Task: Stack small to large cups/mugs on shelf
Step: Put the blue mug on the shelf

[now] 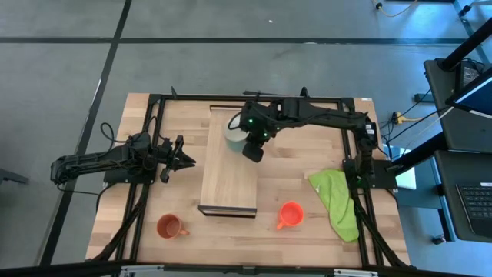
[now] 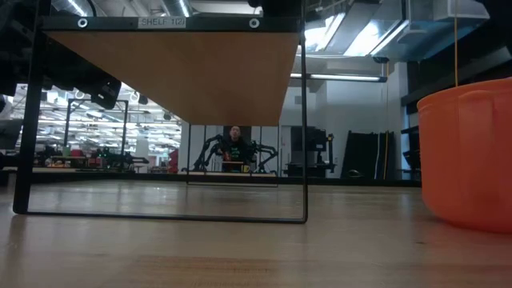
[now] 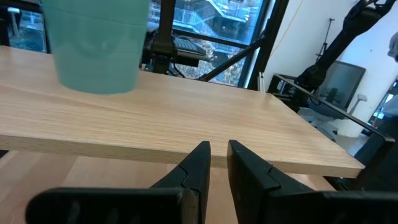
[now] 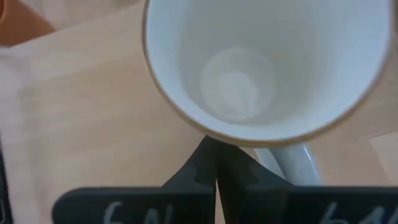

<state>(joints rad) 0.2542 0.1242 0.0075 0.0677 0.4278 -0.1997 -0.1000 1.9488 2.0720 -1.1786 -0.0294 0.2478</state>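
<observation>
The pale grey-green mug [image 1: 234, 129], white inside [image 4: 249, 68], stands upright on its base at the far end of the light-wood shelf [image 1: 227, 181]. My right gripper [image 1: 253, 148] is shut above the shelf, just beside the mug. Its tips [image 4: 214, 163] point at the mug's outer wall below the rim, next to the handle [image 4: 292, 163]. My left gripper [image 1: 187, 159] waits left of the shelf, level with the board's edge [image 3: 186, 152]. Its fingers [image 3: 219, 155] are a narrow gap apart and empty. The brownish-orange mug [image 1: 169, 226] and the orange-red mug [image 1: 290, 215] stand on the tabletop near the front. My right gripper has its shut fingertips [image 4: 205, 163] by the grey-green mug's outer wall just under the rim [image 4: 214, 138], beside the handle, coming from above at a slant. The rim hides the spot, so I cannot tell whether they touch. The mug stands upright on the shelf.
A green cloth [image 1: 338, 198] lies on the table's right side. The shelf stands raised on a thin black frame [image 2: 304, 160], with the orange-red mug [image 2: 468, 156] close on its right. The near half of the shelf board is bare. A person [image 2: 234, 138] sits far behind the table.
</observation>
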